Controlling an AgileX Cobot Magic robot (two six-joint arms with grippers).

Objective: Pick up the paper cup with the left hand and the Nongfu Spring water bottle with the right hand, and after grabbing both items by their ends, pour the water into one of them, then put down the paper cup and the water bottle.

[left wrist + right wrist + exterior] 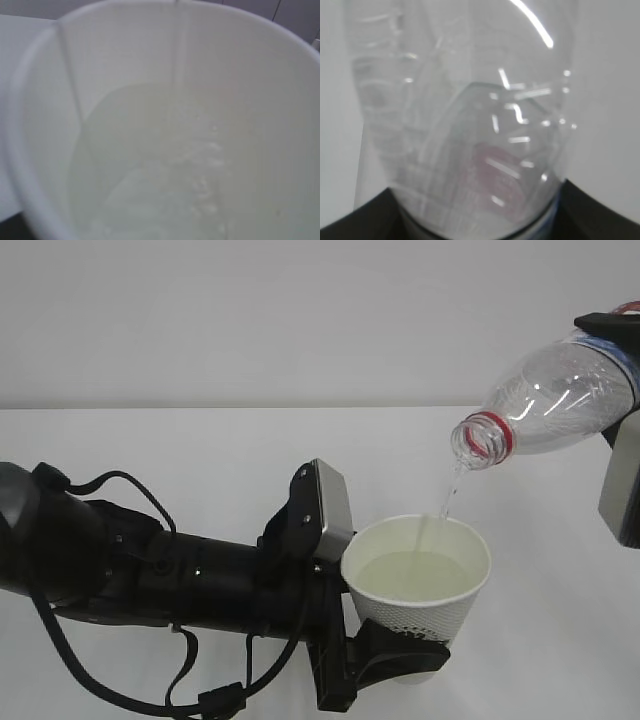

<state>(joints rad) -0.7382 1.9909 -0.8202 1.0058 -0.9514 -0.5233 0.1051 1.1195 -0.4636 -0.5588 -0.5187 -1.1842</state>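
White tabletop (200, 450) runs back to a pale wall behind my two arms. My left hand (395, 655) clamps its black forked gripper around the lower part of the paper cup (416, 590), holding it upright and off the table. My right hand (625, 430) grips the Nongfu Spring water bottle (550, 400) around its middle, tilted mouth-down above the cup. A thin stream of water (447, 495) falls into the cup, which is over half full.
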